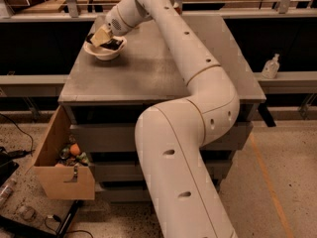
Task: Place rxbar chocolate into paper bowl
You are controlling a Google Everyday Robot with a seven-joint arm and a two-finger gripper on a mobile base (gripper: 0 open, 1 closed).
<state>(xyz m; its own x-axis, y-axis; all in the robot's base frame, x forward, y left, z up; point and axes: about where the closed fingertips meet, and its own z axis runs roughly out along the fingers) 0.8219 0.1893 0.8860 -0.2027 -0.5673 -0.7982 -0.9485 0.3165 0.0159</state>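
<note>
One long white arm [198, 108] filled the middle of the frame, rising from the bottom edge and bending back toward the upper left. Beneath it we saw the grey table [148, 78]. At the lower left a cardboard box [59, 167] stood open against the table's side, well apart from the work. The paper bowl [105, 55] sat near the table's upper-left corner. The gripper [101, 35] hovered at the bowl's left rim, tilted down into it; we could not tell whether it was grasping anything or had let go. The chocolate bar [114, 44], a dark shape, lay inside the bowl just beside the gripper, and one end seemed to lean on the right-hand wall. We judged the placing nearly finished. To do it well, we thought the release should come only once the bar's weight rested in the bowl. The withdrawal should then go straight up, clear of the rim, so the light bowl neither tipped nor slid toward the table's edge.
</note>
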